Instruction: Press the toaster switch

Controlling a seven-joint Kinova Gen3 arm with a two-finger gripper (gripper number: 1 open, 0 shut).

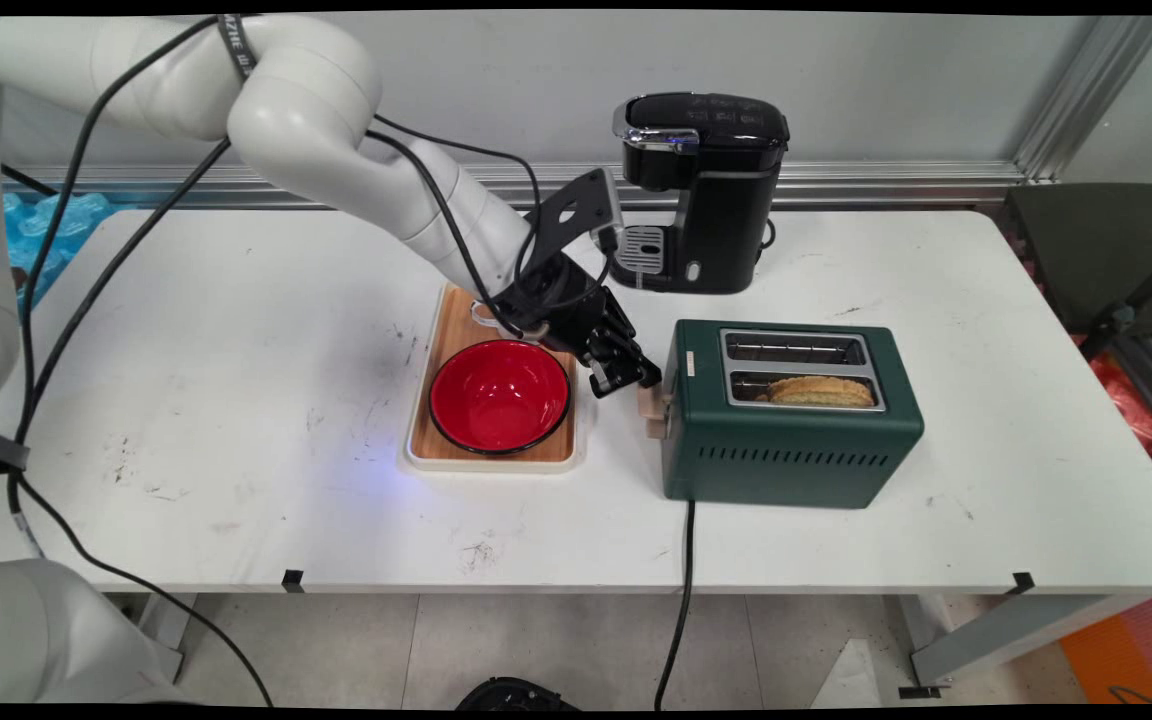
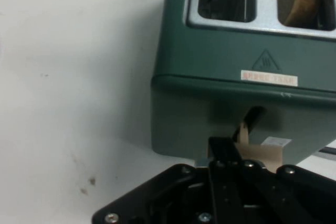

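The black gripper [image 1: 626, 378] rests on the one tan lever [image 1: 651, 408] of the one green toaster [image 1: 786, 430], fingers pressed together and holding nothing. One piece of toast [image 1: 821, 390] sits in the nearer of two slots, and one red bowl [image 1: 500, 396] sits on one wooden tray [image 1: 456, 330] just left.

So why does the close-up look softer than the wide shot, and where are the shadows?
Hand view: the hand's black linkage at the bottom edge is soft, being so near the lens, while the green toaster shows its label fairly clearly. Main view: evenly lit, with only a faint shadow on the white table beside the toaster.
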